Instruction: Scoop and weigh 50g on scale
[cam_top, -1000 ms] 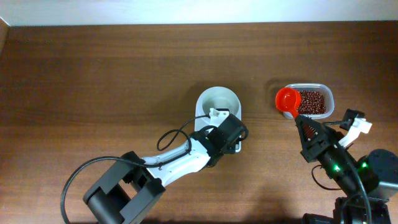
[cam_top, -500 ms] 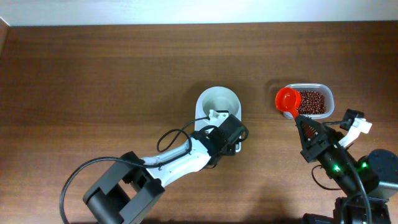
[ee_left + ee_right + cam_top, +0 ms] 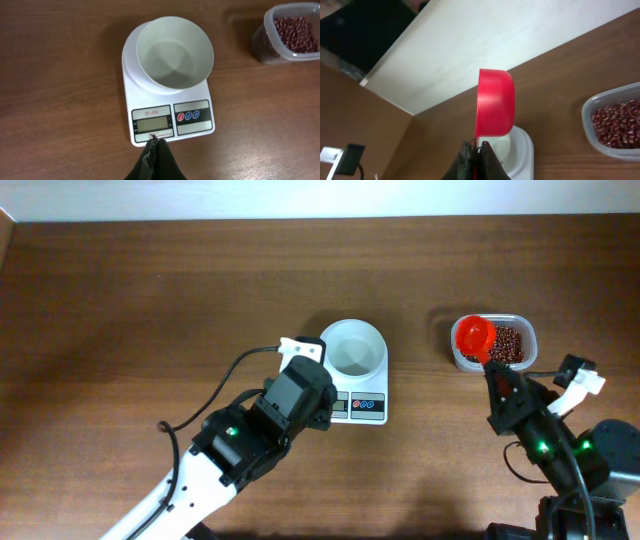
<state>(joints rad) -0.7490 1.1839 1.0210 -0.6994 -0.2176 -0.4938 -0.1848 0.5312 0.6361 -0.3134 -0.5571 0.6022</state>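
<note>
Dark wood table (image 3: 150, 290), both arms working over its near half.

Left arm (image 3: 240, 445) comes in from the lower left, with its wrist moving over the front-left corner of the scale (image 3: 365, 407). Right arm (image 3: 560, 460) sits at the lower right and reaches up toward the tub (image 3: 531, 340).

The scale is mid-table, white, with its display and its blue and red buttons facing the near edge. The readout is too small to read. On the left wrist cam the scale (image 3: 170, 117) sits square-on, just ahead of the fingers.

The tub is clear plastic, to the right of the scale and apart from it.

A round white bowl (image 3: 355, 348) sits on the scale's platform, and its inside shows plain white (image 3: 175, 52).

The orange-red scoop (image 3: 473, 338) is over the left end of the tub. On the right wrist cam the scoop (image 3: 495, 102) is rolled on its side. It is held well above the contents.

The beans (image 3: 508, 345) are dark red-brown and all in the tub, as both wrist cams also show (image 3: 297, 35) (image 3: 615, 122).

Left gripper (image 3: 156, 145): fingers pressed together with nothing between them, tips well above the scale. They don't touch it.

Right gripper (image 3: 476, 146): pinched tight on the scoop's handle.
</note>
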